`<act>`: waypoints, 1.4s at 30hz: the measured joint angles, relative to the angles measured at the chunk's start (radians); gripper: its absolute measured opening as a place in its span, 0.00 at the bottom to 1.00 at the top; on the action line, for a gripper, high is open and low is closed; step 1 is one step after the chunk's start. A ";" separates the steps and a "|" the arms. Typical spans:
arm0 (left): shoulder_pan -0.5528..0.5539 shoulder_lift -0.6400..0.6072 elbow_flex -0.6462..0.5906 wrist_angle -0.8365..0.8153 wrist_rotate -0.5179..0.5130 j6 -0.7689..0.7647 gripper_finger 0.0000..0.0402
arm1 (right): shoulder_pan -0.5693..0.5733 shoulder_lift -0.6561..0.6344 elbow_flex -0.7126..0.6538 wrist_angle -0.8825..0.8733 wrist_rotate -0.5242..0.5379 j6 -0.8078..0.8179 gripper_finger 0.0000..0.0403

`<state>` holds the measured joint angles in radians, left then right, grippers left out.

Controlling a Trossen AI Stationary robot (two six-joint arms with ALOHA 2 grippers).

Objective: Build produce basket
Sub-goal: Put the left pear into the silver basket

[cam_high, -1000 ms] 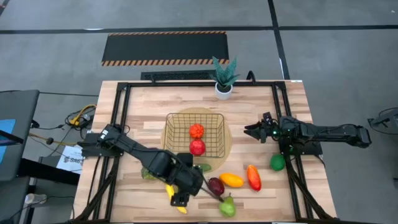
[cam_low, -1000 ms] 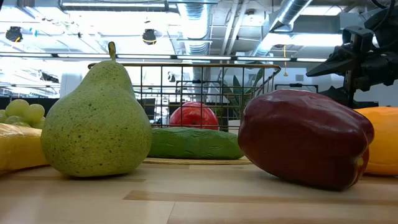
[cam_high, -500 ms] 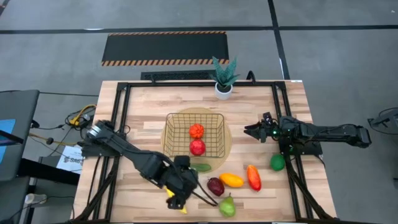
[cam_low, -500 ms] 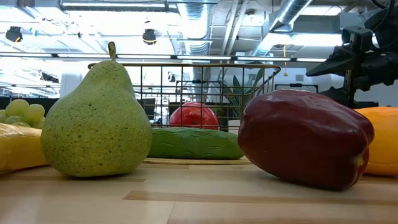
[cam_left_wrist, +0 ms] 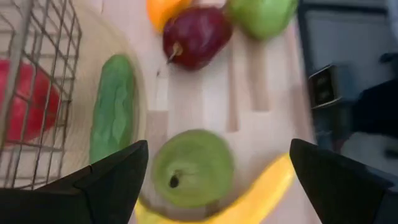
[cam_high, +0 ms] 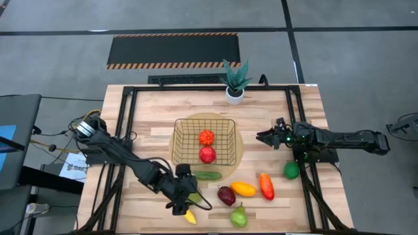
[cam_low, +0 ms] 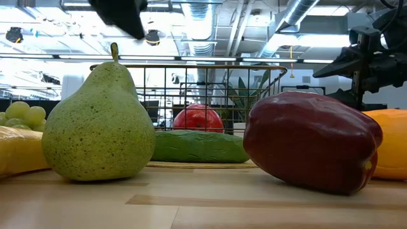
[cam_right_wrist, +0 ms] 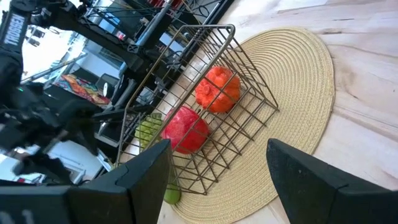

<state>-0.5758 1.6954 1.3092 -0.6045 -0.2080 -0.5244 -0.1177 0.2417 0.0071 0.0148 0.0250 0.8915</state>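
The gold wire basket point(cam_high: 204, 140) stands on a round tan mat and holds a red apple point(cam_high: 207, 155) and an orange piece point(cam_high: 206, 137). On the table near it lie a cucumber point(cam_high: 208, 175), a dark red fruit point(cam_high: 226, 195), a pear point(cam_high: 239, 216) and a banana point(cam_high: 190, 216). My left gripper point(cam_high: 185, 199) hangs open over the near side of the table. In the left wrist view its fingers stand on either side of a round green fruit point(cam_left_wrist: 193, 168) and the banana point(cam_left_wrist: 249, 199), above them. My right gripper point(cam_high: 261, 138) waits open to the right of the basket.
A yellow-orange piece point(cam_high: 243, 189), a red-orange piece point(cam_high: 266, 186) and a green piece point(cam_high: 291, 170) lie toward the near right. Green grapes point(cam_low: 19, 114) show at the left of the low view. A potted plant point(cam_high: 235, 81) stands at the far edge. Black frame rails run along both sides.
My left arm has swung, its elbow drawing back toward the table's left edge, and its gripper has shifted a little toward the left and now shows at the top of the low view. The banana's near tip is uncovered. The fruits and my right arm have kept still.
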 joint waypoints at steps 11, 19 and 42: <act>0.003 0.098 -0.074 0.104 -0.006 -0.020 0.93 | 0.002 0.000 0.000 0.000 0.000 0.001 0.71; 0.010 0.138 -0.089 0.151 0.037 -0.001 0.81 | 0.002 0.000 0.000 -0.001 0.000 0.012 0.71; 0.031 0.136 -0.011 0.126 0.064 0.008 0.38 | 0.006 0.001 0.000 -0.004 0.000 0.044 0.71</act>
<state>-0.5449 1.8313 1.2977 -0.4782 -0.1442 -0.5163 -0.1120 0.2428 0.0074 0.0113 0.0246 0.9356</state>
